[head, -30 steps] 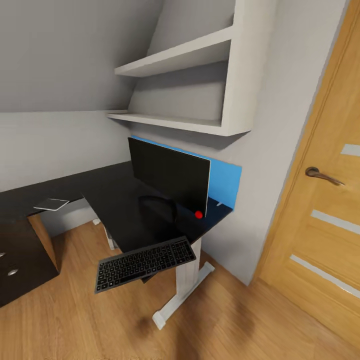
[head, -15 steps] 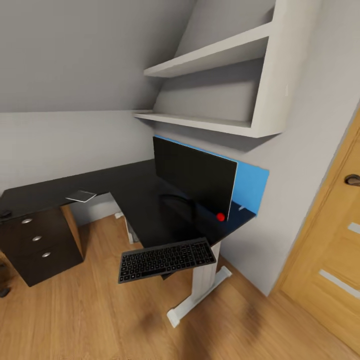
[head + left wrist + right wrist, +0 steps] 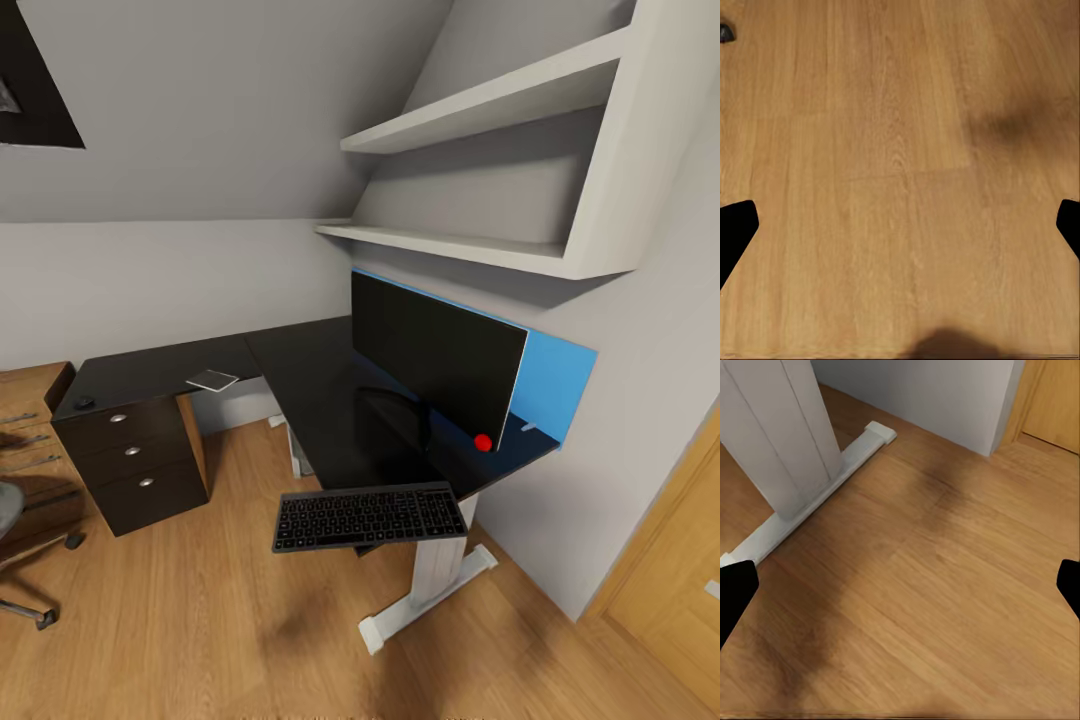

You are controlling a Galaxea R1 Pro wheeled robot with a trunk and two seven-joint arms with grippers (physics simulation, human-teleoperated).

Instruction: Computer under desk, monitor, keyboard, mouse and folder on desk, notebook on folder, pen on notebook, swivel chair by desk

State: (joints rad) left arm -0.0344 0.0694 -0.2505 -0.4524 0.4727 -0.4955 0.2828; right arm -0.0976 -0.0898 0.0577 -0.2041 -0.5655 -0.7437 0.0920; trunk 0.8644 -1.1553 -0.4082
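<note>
My head camera showed the slim dark-keyed keyboard (image 3: 367, 517) overhanging the long black desk's (image 3: 330, 400) near edge, before the black flat monitor (image 3: 434, 358); both grippers' (image 3: 900, 225) (image 3: 900, 585) fingers were spread wide, holding nothing.

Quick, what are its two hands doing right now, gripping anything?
Left gripper: open, holding nothing, above bare floor.
Right gripper: open, holding nothing, near a desk leg.
</note>
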